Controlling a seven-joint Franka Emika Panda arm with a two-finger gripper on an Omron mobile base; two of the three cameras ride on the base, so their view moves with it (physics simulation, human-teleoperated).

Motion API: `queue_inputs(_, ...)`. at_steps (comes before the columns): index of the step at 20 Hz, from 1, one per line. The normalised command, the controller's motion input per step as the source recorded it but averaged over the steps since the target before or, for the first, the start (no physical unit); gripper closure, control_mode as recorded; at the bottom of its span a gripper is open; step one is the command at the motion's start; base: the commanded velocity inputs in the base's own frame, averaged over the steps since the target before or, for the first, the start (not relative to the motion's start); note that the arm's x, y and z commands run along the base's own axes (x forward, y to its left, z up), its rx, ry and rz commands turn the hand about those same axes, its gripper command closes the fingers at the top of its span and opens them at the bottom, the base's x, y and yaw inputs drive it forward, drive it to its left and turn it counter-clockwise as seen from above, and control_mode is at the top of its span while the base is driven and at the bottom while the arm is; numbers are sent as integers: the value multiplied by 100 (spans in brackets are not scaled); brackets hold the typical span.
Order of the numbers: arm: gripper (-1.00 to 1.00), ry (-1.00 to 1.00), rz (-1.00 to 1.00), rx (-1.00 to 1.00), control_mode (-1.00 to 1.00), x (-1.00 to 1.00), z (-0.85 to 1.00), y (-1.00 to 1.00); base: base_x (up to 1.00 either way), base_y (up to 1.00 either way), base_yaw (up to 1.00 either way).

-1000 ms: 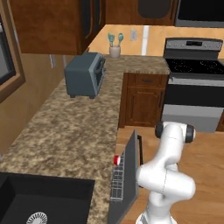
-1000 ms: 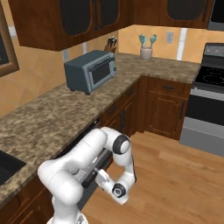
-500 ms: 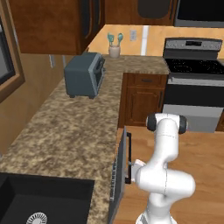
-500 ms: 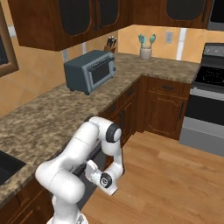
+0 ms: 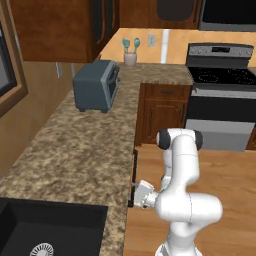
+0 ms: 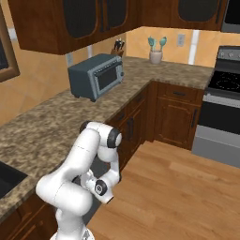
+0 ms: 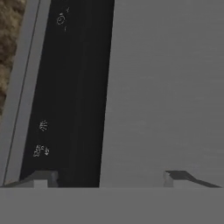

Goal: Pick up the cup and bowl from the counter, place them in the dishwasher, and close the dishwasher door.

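Across the left base view from 12 to 7 o'clock, long brown speckled tabletop (image 5: 85, 150), L-shaped, over reddish-brown cabinets (image 5: 162, 112). At 2 o'clock, steel-and-black stove (image 5: 222, 95). At 7 o'clock, black sink (image 5: 35, 227) sunk in the tabletop. At centre right, white arm (image 5: 182, 200) folded low, hand turned toward the cabinet front under the tabletop edge. Just beside the hand, at about 6 o'clock, dishwasher door (image 5: 134, 175) seen edge-on as a thin dark strip, upright, nearly flush with the cabinet fronts; whether fully latched, cannot tell. In the hand view, same door close up: flat grey panel (image 7: 166, 87) from 12 to 5 o'clock, black control band with tiny white icons at 9 o'clock, sliver of granite at 10 o'clock. At 10 o'clock in the left base view, grey-blue toaster oven (image 5: 95, 85) on the tabletop. At 12 o'clock, beige holder with teal utensils (image 5: 130, 52) in the back corner. Claw (image 7: 111, 177) released, two dark tips wide apart at 6 o'clock of the hand view, nothing between them, close against the door panel; actual contact not clear. Cup, bowl: not discernible.
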Motion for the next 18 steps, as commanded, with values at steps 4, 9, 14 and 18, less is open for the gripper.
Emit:
queue_inputs(4,-100,-2,2,40,-100,7,-22,52,0,0,0)
queue_inputs(9,-100,0,2,34,-100,27,-4,85,0,0,0)
queue_inputs(14,-100,0,2,27,-100,21,5,55,0,0,0)
queue_inputs(18,-100,0,0,-1,-100,18,43,5,0,0,0)
